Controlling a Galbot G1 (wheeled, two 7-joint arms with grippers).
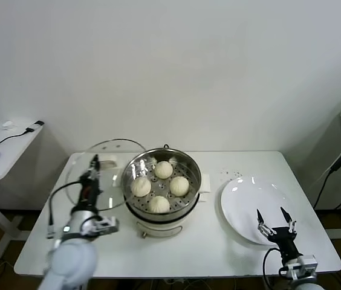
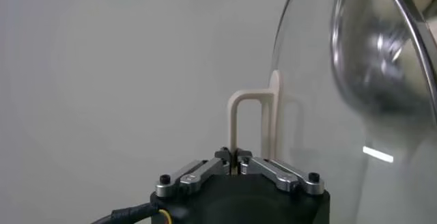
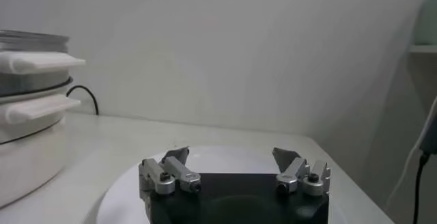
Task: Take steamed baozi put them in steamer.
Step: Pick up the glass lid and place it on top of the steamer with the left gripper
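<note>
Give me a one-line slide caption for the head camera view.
Four steamed baozi sit in the steamer; left gripper holds the glass lid beside it, right gripper open over the empty plate.

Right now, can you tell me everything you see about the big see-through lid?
The glass lid is round and clear with a shiny metal rim and a cream loop handle. It is held up, tilted nearly on edge, just left of the steamer and above the table. The left gripper has its fingers shut on the handle. Nothing else seems to touch it. The steamer stands uncovered.
</note>
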